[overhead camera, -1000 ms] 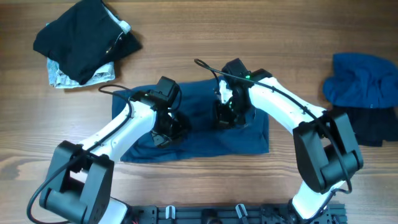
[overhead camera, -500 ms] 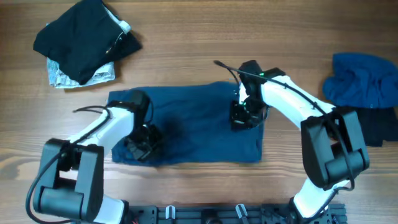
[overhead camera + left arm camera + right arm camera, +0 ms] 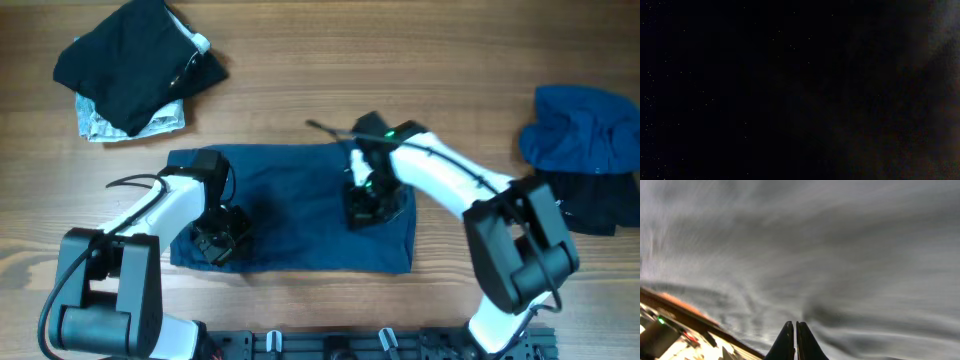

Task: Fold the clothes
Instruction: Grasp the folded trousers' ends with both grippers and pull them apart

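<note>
A dark blue garment [image 3: 295, 210] lies spread flat as a rough rectangle in the middle of the wooden table. My left gripper [image 3: 222, 238] presses down on its left part near the front edge. The left wrist view is almost black, so its jaws do not show. My right gripper [image 3: 368, 205] is moving quickly across the garment's right part. In the right wrist view its fingers [image 3: 795, 330] are shut tip to tip against the blurred cloth [image 3: 840, 255], with nothing visibly pinched between them.
A black garment [image 3: 135, 60] lies on a grey-white cloth [image 3: 95, 120] at the far left. A crumpled blue garment [image 3: 585, 130] and a black one [image 3: 590, 205] lie at the right edge. A black rail [image 3: 380, 345] runs along the front edge.
My left gripper slid left from the garment's middle to its left part. My right gripper went right, then came back left. The garment now lies flatter with squarer edges.
</note>
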Motion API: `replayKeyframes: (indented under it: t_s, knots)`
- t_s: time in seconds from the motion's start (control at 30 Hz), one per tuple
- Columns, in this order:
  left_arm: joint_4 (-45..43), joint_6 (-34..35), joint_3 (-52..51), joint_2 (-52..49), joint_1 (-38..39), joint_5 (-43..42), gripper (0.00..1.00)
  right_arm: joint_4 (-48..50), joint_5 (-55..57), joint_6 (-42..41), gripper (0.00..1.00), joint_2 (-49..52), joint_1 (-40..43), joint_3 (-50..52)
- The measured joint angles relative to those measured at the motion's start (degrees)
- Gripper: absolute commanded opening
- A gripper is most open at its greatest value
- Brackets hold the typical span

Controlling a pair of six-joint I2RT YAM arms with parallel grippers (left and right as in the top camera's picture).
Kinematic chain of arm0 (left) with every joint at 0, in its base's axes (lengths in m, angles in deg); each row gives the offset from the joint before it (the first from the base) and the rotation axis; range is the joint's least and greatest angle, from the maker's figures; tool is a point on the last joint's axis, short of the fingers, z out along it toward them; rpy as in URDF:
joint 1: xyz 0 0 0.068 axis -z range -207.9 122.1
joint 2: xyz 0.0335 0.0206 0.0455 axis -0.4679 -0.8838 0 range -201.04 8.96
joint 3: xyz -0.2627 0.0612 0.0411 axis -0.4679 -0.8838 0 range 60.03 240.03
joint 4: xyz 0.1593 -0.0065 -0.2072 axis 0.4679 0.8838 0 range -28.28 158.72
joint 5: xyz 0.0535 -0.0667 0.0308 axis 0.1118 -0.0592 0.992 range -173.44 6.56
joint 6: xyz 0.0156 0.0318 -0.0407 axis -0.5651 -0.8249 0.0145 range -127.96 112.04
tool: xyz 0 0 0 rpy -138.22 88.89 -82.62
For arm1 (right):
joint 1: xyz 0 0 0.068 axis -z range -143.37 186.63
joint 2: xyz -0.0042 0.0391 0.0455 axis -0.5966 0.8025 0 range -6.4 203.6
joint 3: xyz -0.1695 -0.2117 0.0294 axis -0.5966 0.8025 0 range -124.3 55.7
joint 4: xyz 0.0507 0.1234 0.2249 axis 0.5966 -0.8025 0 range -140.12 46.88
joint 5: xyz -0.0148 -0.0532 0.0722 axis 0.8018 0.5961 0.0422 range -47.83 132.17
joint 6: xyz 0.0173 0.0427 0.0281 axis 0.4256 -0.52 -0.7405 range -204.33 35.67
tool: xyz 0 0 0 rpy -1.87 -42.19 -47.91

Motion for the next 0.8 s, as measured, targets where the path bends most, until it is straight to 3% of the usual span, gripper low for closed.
replayKeyframes:
  t_s: [0.13,0.4,0.63,0.8]
  knots:
    - [-0.1,0.0,-0.1,0.1,0.0,-0.1,0.04,4.6,-0.9,-2.4,0.04,0.0,-6.5,0.1]
    - [-0.2,0.0,-0.2,0.2,0.0,-0.2,0.04,1.0,-0.4,-4.3,0.03,6.0,-5.8,0.1]
    - [6.1,-0.9,-0.6,0.2,0.0,1.1,0.04,-4.6,5.4,-5.0,0.04,6.0,4.3,0.1]
    - [12.2,-1.4,-1.0,0.0,0.0,7.3,0.04,-4.5,7.0,-5.0,0.04,5.7,10.2,0.0]
